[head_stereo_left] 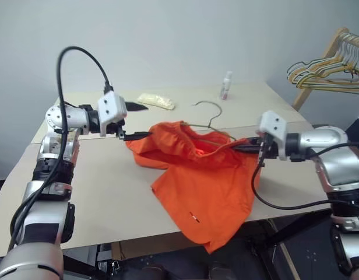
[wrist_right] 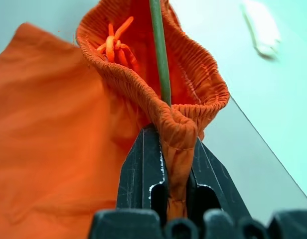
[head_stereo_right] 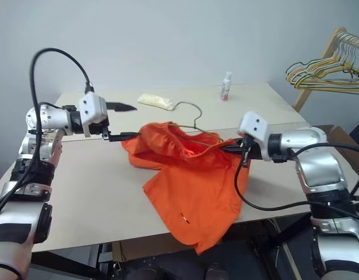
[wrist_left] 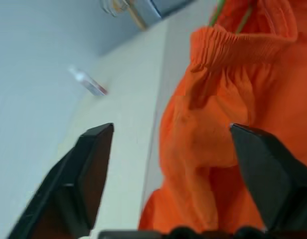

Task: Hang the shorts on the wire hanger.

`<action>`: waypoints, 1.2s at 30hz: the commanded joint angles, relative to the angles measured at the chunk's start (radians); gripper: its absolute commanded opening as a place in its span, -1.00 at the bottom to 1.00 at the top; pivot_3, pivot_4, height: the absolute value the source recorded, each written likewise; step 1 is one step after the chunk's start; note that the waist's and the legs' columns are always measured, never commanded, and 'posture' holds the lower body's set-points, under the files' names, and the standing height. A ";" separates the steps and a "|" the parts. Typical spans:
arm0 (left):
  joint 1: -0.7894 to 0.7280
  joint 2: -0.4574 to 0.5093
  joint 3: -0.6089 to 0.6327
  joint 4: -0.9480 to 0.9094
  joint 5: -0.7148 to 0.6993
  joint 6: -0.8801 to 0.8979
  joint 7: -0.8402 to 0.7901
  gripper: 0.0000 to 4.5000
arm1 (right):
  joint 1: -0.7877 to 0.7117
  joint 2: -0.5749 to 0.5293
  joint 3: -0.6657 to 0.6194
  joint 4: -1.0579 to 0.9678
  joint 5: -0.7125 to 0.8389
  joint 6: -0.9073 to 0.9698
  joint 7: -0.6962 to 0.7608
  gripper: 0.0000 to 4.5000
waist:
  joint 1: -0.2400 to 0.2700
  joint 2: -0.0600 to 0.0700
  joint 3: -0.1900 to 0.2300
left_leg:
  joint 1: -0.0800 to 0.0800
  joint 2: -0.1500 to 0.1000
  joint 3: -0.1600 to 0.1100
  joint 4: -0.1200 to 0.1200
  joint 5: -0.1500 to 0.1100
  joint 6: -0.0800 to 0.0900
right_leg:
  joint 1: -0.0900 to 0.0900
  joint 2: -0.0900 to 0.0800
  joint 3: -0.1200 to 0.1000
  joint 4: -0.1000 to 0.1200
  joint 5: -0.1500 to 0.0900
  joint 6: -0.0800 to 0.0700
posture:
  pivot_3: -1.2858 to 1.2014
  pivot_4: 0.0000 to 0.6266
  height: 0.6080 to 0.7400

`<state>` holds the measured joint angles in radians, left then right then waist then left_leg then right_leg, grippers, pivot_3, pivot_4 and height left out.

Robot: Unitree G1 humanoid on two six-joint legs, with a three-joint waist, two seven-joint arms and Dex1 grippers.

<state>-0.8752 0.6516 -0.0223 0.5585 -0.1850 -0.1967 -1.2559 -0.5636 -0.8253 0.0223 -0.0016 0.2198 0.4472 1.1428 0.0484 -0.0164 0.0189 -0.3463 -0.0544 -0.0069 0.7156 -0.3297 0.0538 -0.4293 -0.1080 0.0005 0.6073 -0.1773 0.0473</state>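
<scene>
The orange shorts (head_stereo_left: 203, 186) are held up above the table, one leg hanging over the front edge. The thin wire hanger (head_stereo_left: 210, 107) has its hook up in the air above them, and its green wire (wrist_right: 161, 55) runs inside the gathered waistband. My right gripper (wrist_right: 176, 144) is shut on a fold of the waistband at the shorts' right side, right where the wire ends. At the shorts' left side my left gripper (head_stereo_left: 137, 121) stands wide open, and the orange fabric (wrist_left: 203, 149) lies just ahead between its spread fingers (wrist_left: 88, 169).
A small bottle (head_stereo_left: 226, 86) and a pale yellow packet (head_stereo_left: 156, 101) stand at the back of the beige table (head_stereo_left: 98, 186). A wooden rack with a bunch of coloured hangers (head_stereo_left: 328, 67) is at the far right, past the table's corner.
</scene>
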 commanded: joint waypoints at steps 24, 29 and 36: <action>0.253 -0.295 0.100 -0.688 -0.508 0.477 0.237 1.00 | -0.048 -0.025 -0.492 -0.100 -0.133 0.947 -0.862 -0.97 | -0.033 0.002 -0.001 | -0.005 -0.001 0.007 0.000 -0.001 0.001 | -0.008 -0.004 0.007 -0.001 0.000 0.000 | 0.00 -1.00 1.00; 0.264 -0.323 0.088 -0.726 -0.551 0.508 0.251 1.00 | -0.141 0.073 -0.586 -0.043 -0.240 0.916 -1.085 -0.97 | -0.047 0.003 -0.002 | -0.005 -0.001 0.008 0.000 -0.001 0.001 | -0.008 -0.004 0.010 -0.002 0.000 0.000 | 0.00 -1.00 1.00; 0.285 -0.360 0.067 -0.743 -0.535 0.502 0.278 1.00 | -0.253 0.104 -0.682 0.134 -0.290 0.749 -1.294 -0.97 | -0.061 0.007 -0.005 | -0.004 -0.002 0.010 0.000 -0.001 0.002 | -0.007 -0.004 0.011 -0.002 0.001 0.001 | 0.00 -1.00 1.00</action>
<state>-0.5807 0.2966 0.0446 -0.1455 -0.7126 0.3090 -0.9894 -0.7732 -0.6986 -0.6303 0.1240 -0.0476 1.2733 -0.1009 -0.0125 -0.0089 0.0142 -0.3504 -0.0562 0.0029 0.7155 -0.3306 0.0556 -0.4366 -0.1118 0.0120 0.6057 -0.1765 0.0479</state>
